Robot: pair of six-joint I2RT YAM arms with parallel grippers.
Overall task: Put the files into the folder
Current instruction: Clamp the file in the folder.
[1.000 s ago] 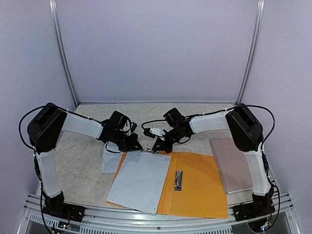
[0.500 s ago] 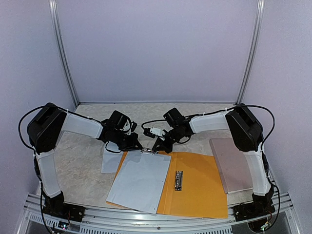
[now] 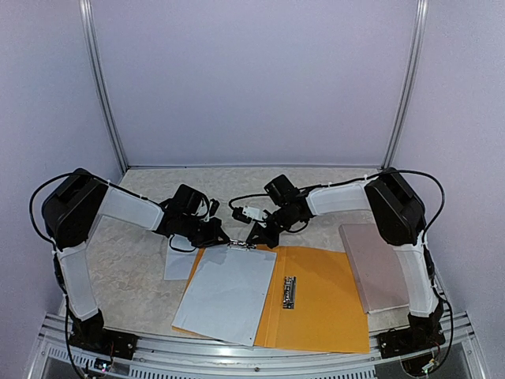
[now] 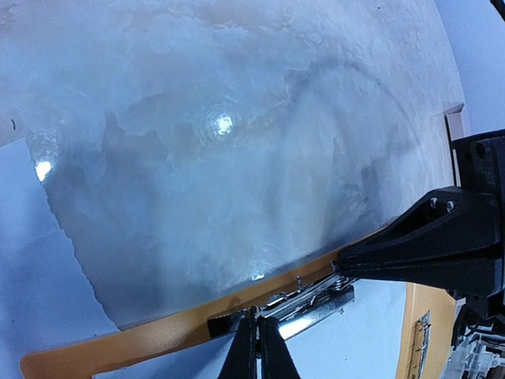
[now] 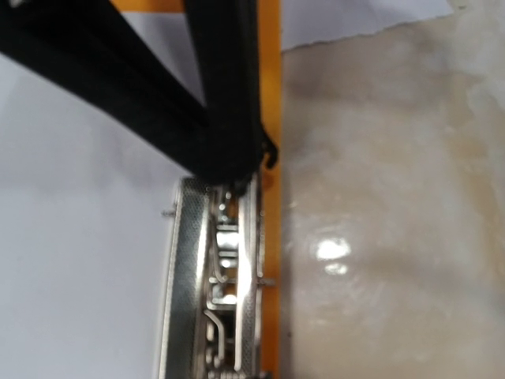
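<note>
The orange folder (image 3: 323, 304) lies open on the table. A stack of white files (image 3: 229, 288) covers its left half, under a metal clip (image 3: 242, 245) at the far edge. One more sheet (image 3: 180, 260) lies on the table to the left. My left gripper (image 3: 224, 238) is shut, its tips against the clip's left end (image 4: 312, 306). My right gripper (image 3: 257, 236) is shut too, a black wedge touching the clip's other end (image 4: 341, 266). In the right wrist view the clip (image 5: 217, 268) runs along the folder's edge (image 5: 271, 260), with the left gripper (image 5: 229, 158) at its far end.
A pinkish-brown flat board (image 3: 375, 267) lies to the right of the folder, partly under my right arm. A small metal fastener (image 3: 289, 292) sits on the folder's spine. Marbled tabletop (image 4: 221, 142) stretches beyond the folder; walls close in the back and sides.
My left arm's wrist has sunk slightly and shifted a little left, with its tips staying at the clip. The right arm, folder and sheets have not moved.
</note>
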